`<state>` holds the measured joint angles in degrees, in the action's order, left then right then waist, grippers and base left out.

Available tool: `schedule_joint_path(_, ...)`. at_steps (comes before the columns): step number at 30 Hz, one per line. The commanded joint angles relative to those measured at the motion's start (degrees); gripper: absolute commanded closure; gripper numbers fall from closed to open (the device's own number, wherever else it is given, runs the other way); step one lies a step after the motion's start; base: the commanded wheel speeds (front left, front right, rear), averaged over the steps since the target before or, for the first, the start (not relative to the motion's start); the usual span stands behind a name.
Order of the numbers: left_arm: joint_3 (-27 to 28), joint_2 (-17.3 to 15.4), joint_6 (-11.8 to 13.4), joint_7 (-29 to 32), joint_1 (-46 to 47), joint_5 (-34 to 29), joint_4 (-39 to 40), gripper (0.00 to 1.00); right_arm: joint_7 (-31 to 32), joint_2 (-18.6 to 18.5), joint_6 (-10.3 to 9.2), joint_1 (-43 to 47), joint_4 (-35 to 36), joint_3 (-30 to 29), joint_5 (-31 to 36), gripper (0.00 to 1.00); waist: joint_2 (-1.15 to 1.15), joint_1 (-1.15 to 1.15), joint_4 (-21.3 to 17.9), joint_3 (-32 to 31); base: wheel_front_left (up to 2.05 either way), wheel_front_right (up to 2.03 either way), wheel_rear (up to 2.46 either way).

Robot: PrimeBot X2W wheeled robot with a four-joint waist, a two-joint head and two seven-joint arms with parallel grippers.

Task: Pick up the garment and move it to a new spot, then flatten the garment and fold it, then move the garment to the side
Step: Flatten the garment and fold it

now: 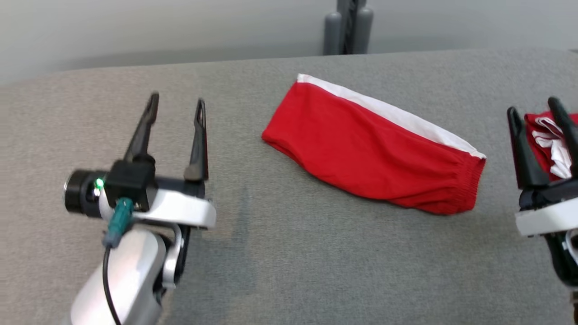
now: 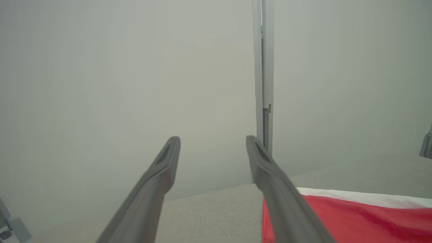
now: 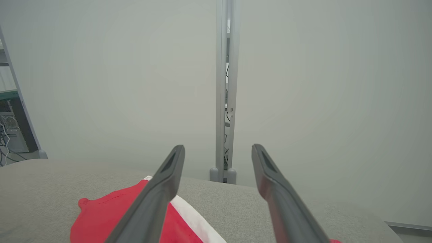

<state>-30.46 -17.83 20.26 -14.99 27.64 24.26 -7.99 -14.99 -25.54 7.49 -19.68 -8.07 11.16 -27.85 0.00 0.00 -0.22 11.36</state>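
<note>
Both pairs of jaws stand apart and empty, so with the folded red garment [image 1: 372,149] lying centre-right of the frame on the grey desk [image 1: 280,253], left jaws and right jaws should pinch all layers at opposite ends, lifting evenly.

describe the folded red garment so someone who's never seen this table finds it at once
On the grey fabric-covered table, look at the middle, between the left gripper and the right gripper. The folded red garment lies flat and slanted there, a white stripe along its far edge. Unlike the crumpled red-and-white garment by the right gripper, it is smooth and neat.
</note>
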Motion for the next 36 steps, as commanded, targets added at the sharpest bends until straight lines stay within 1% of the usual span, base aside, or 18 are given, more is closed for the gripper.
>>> schedule_joint_path(1,1.4,0.7,0.3,-0.2,-3.2,-0.9,1.6,0.0,-0.2,1.0,0.01,2.3,0.7,-0.9,1.1,0.0,0.0,0.0,2.0,-1.9,0.0,0.0,0.0)
schedule_joint_path(3,2.9,1.9,0.1,-0.2,-6.8,-2.0,3.0,0.0,-0.3,1.8,0.01,4.1,1.1,-1.7,2.2,0.0,0.0,0.0,2.6,-2.3,0.0,0.0,0.0)
schedule_joint_path(5,4.5,3.5,-0.6,-0.2,-10.0,-3.3,4.1,0.0,-0.2,3.0,0.0,5.8,0.8,-2.9,2.6,0.0,0.0,0.0,3.1,-2.6,0.0,0.0,0.0)
schedule_joint_path(10,7.7,7.3,-2.5,-0.2,-15.5,-7.4,5.4,0.0,-0.3,4.5,0.01,8.3,0.5,-4.2,3.4,0.0,0.0,0.0,3.7,-2.6,0.0,0.0,0.0)
schedule_joint_path(14,10.5,10.2,-4.9,-0.2,-18.0,-9.9,6.2,0.0,-0.3,5.3,0.01,8.6,0.3,-4.4,3.4,0.0,0.0,0.0,3.7,-2.6,0.0,0.0,0.0)
schedule_joint_path(18,12.3,11.7,-7.9,-0.2,-18.6,-12.5,5.7,0.0,-0.3,5.8,0.01,8.5,0.1,-4.4,3.3,0.0,0.0,0.0,3.7,-2.5,0.0,0.0,0.0)
schedule_joint_path(20,13.2,12.4,-8.9,-0.2,-18.5,-13.4,5.4,0.0,-0.3,5.8,0.01,8.2,0.1,-4.3,3.2,0.0,0.0,0.0,3.6,-2.3,0.0,0.0,0.0)
schedule_joint_path(21,13.2,12.4,-8.9,-0.2,-18.5,-13.4,5.4,0.0,-0.3,5.8,0.01,8.2,0.1,-4.3,3.2,0.0,0.0,0.0,3.6,-2.3,0.0,0.0,0.0)
schedule_joint_path(22,14.0,12.7,-9.8,-0.2,-18.4,-14.0,5.1,0.0,-0.3,5.9,0.01,8.2,-0.3,-4.3,2.9,0.0,0.0,0.0,3.5,-2.2,0.0,0.0,0.0)
schedule_joint_path(24,14.8,13.2,-10.7,-0.2,-18.3,-14.7,4.8,0.0,-0.3,5.8,0.01,8.3,-0.8,-4.1,2.6,0.0,0.0,0.0,3.4,-2.2,0.0,0.0,0.0)
schedule_joint_path(32,16.4,14.2,-12.2,-0.2,-18.9,-16.0,4.1,0.0,-0.3,6.1,0.01,8.3,-3.0,-3.5,1.1,0.0,0.0,0.0,3.4,-1.9,0.0,0.0,0.0)
schedule_joint_path(36,16.1,14.6,-12.8,-0.2,-18.4,-16.5,3.7,0.0,-0.3,6.2,0.01,8.2,-6.5,-2.8,-1.7,0.0,0.0,0.0,3.9,-1.3,0.0,0.0,0.0)
